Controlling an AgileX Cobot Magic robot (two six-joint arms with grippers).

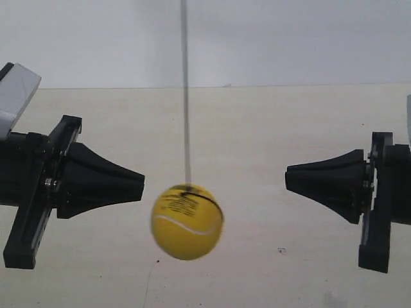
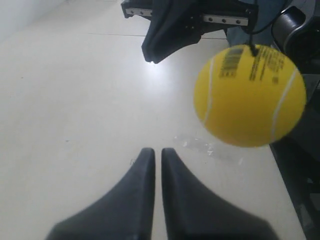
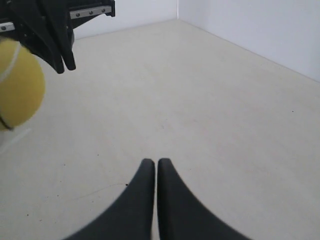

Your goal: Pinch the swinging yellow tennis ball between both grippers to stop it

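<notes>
Two claws, ball between, pale table

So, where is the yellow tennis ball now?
In the exterior view the yellow tennis ball hangs between the pincer at the view's left and the pincer at its right, touching neither, nearer the first.

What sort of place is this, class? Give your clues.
Probably a robot test bench: a yellow tennis ball hangs on a string between two black end effectors, over a pale tabletop.
</notes>
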